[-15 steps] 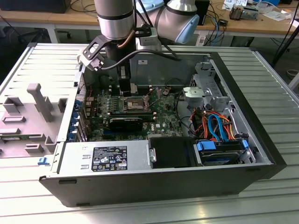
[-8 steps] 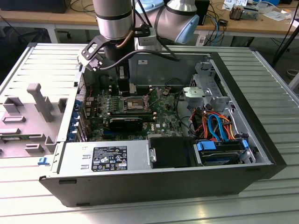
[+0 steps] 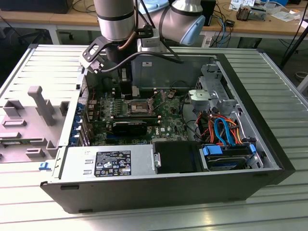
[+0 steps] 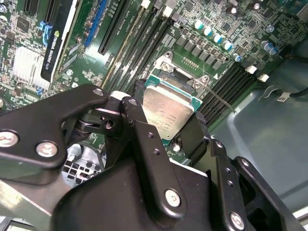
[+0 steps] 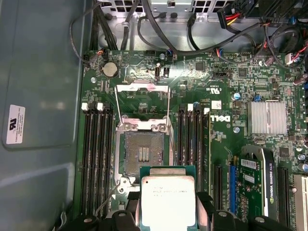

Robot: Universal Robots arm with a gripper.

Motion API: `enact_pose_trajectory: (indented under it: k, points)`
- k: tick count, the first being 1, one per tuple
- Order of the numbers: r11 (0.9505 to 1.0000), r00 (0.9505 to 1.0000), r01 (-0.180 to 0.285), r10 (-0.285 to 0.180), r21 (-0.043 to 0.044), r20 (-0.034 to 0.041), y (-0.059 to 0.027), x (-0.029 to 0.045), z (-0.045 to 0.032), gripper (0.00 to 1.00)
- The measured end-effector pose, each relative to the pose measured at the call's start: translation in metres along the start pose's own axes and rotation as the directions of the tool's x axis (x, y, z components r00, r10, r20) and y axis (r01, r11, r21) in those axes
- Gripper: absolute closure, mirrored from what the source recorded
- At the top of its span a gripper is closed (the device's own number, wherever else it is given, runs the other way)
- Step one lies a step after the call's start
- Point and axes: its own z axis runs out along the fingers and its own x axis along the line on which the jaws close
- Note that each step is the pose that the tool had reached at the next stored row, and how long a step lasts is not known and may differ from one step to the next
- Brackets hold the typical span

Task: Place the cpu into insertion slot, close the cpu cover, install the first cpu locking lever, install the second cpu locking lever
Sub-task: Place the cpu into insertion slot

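Note:
My gripper (image 5: 167,212) is shut on the cpu (image 5: 167,199), a flat square chip with a silver-grey top, one black finger (image 5: 126,215) on each side. The chip hovers beside the insertion slot (image 5: 143,151), overlapping one edge of it in the first wrist view; the dark socket lies bare. The cpu cover (image 5: 143,86), a thin silver frame, stands flipped open past the slot's far edge. Thin wire levers (image 5: 116,103) are swung up alongside it. In the second wrist view the cpu (image 4: 166,111) hides most of the slot (image 4: 180,72). The slot (image 3: 139,107) sits mid-board in the exterior view.
Long black memory slots (image 5: 96,159) flank the socket on both sides. A black expansion card (image 3: 130,127) and a finned heatsink (image 5: 267,118) lie close by. Cables (image 5: 192,38) run along the board's edge. A power supply (image 3: 106,163) and drive bay (image 3: 226,154) fill the case front.

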Motion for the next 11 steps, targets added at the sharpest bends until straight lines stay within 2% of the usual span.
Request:
enact_pose_trajectory:
  k: [11]
  points:
    - [1.0000,1.0000,0.000,0.000,0.0000,0.0000,-0.0041,0.0001,0.0001,0.45]
